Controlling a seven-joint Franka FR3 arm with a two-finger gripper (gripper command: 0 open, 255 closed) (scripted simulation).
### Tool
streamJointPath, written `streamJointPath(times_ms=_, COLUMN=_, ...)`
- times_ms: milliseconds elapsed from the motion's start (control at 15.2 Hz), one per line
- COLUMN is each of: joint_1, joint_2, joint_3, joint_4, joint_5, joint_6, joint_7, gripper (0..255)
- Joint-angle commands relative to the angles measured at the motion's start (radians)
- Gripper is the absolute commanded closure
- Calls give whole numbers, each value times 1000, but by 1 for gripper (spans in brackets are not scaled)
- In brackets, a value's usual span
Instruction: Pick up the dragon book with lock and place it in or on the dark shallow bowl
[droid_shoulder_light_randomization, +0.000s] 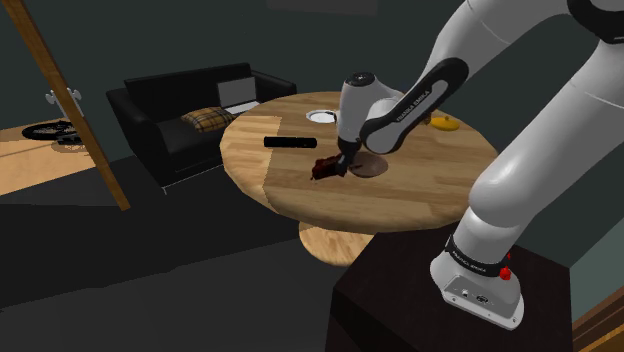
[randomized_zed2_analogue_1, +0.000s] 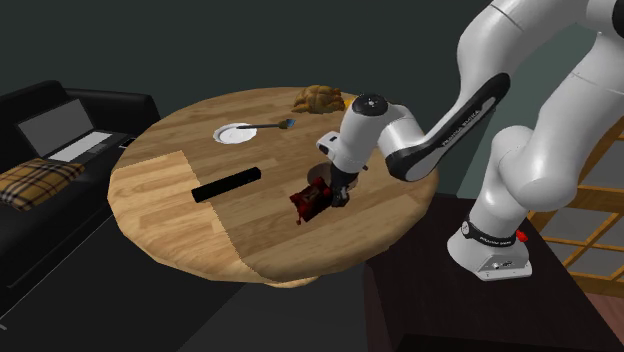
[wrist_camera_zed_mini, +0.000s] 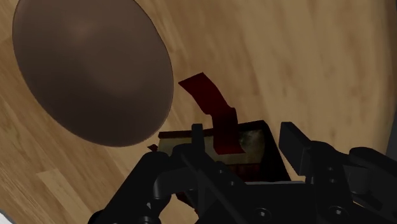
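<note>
The dragon book is dark red-brown with a red strap curling off it toward the bowl. My black gripper is shut on it, one finger at each side. In the shoulder view the gripper holds the book low over the round wooden table, just left of the dark shallow bowl. The second exterior view has the book below the gripper. In the wrist view the brown bowl lies just beyond the book and stands empty.
A black bar lies on the table left of the book. A white plate with a utensil sits farther back, and a yellow-brown object sits near the far edge. A black sofa stands beyond the table.
</note>
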Motion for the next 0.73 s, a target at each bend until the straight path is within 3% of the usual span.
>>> streamJointPath(times_ms=0, joint_1=12, joint_2=-31, joint_3=-8, joint_4=4, joint_5=32, joint_6=-31, joint_7=-31, gripper=255)
streamJointPath(times_ms=330, joint_1=34, joint_2=-84, joint_3=-19, joint_4=17, joint_5=78, joint_6=-94, joint_7=-75, gripper=255)
streamJointPath(times_ms=660, joint_1=-30, joint_2=-117, joint_3=-131, joint_4=-27, joint_5=54, joint_6=-49, joint_7=-221, gripper=255)
